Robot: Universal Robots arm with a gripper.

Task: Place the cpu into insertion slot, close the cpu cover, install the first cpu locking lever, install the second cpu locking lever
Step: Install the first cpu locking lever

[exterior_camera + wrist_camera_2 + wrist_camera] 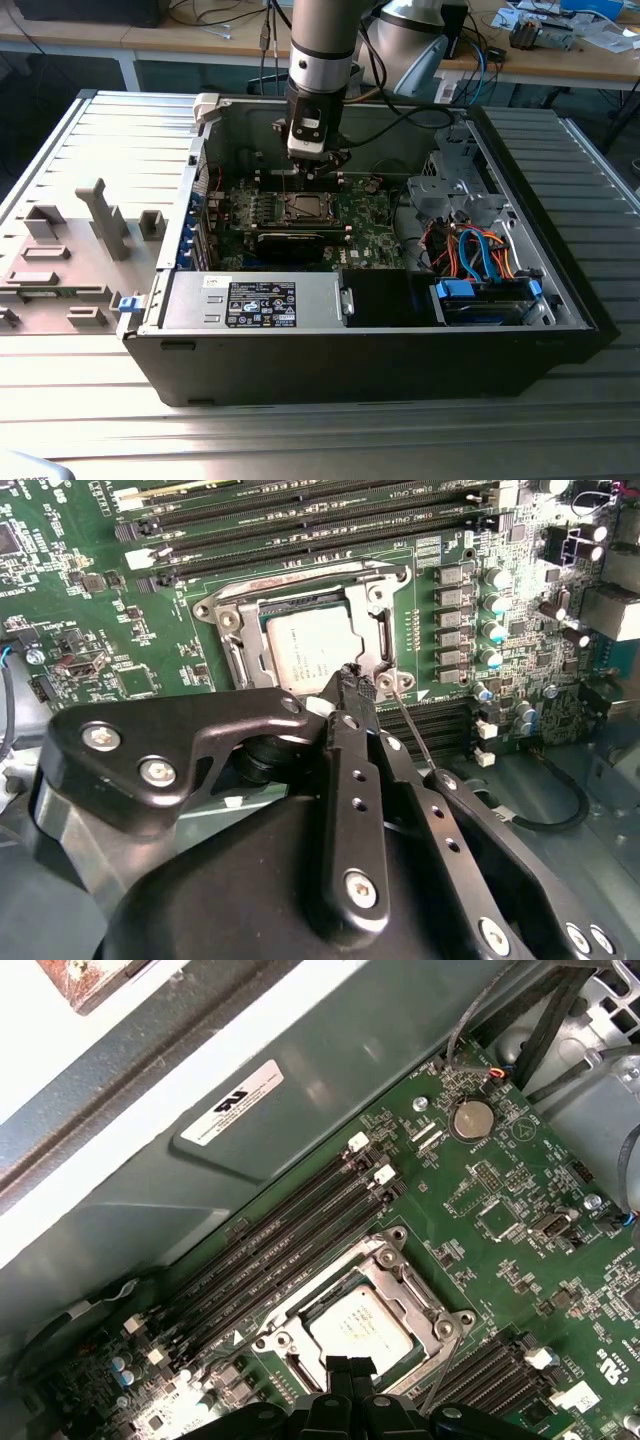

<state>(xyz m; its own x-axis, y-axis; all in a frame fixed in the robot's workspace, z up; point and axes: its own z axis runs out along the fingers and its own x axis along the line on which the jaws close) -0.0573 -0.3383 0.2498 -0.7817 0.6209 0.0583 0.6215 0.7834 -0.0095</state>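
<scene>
cpu [312,652] seated in insertion slot [362,1326], silver top up | cpu cover [379,645] lies flat around it | gripper [347,685] fingertips pressed together at the cover's edge by a thin locking lever [412,725], nothing held | green motherboard [365,228] inside the computer case [330,350]

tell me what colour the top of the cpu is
Pale silver, with faint dark print. The cpu shows best in the second wrist view, framed by the cpu cover.

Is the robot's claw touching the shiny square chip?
Cannot tell. In the second wrist view the gripper overlaps the cpu edge, hiding any contact or gap.
</scene>
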